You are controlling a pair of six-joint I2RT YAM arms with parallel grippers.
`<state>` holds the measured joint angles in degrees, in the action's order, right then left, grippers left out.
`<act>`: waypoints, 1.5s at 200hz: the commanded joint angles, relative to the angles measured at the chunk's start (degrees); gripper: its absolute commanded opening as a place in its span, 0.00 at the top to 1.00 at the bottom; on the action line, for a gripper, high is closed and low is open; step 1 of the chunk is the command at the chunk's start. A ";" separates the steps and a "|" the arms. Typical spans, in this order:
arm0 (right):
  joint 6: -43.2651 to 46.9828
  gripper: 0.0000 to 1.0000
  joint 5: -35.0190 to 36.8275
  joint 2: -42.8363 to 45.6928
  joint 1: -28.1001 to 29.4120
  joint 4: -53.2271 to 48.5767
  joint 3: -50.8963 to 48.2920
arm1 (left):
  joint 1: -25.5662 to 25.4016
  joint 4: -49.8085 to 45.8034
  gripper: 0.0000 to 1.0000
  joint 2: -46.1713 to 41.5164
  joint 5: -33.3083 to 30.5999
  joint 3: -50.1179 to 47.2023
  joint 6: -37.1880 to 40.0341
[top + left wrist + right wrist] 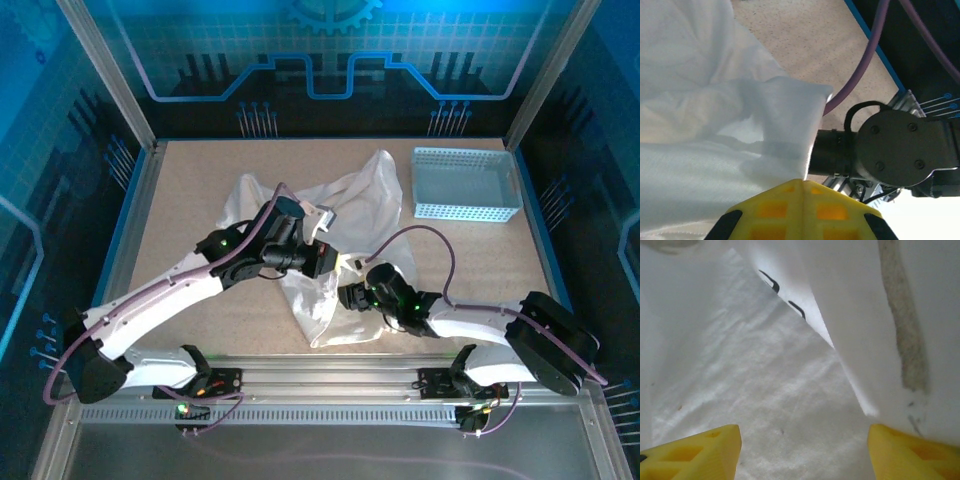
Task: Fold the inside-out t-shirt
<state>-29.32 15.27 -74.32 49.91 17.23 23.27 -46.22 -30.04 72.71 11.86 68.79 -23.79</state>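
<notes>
R pincer [802, 437] wide, over t-shirt [765, 380]

One t-shirt [365, 205], one basket [466, 212], two arms: left arm [170, 290], right arm [480, 325].

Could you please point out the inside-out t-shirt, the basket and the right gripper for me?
inside-out t-shirt [370, 200], top external view, on its spread upper part.
basket [465, 212], top external view, on its near perforated wall.
right gripper [802, 450], right wrist view, midway between its open yellow fingertips.
</notes>
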 commanded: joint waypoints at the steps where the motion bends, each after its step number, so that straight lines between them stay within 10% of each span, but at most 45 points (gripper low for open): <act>1: -0.03 0.30 7.05 -1.49 2.55 3.26 1.40 | 0.60 1.03 1.00 2.33 3.89 5.38 -0.39; 71: -0.57 0.25 19.99 -11.72 7.06 11.27 7.38 | 0.51 6.50 1.00 7.99 8.70 12.70 -6.84; 179: -2.49 0.25 -1.24 -26.06 -11.28 20.20 22.69 | -3.22 7.38 1.00 6.72 6.56 23.40 -3.39; 300: -2.47 0.21 -24.26 -32.05 -16.28 9.53 35.60 | -15.92 14.99 1.00 18.79 5.26 26.04 -8.20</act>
<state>-31.92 -2.20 -106.59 34.41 28.75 56.95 -61.25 -19.38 90.30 16.21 93.41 -30.17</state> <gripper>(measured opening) 0.788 0.060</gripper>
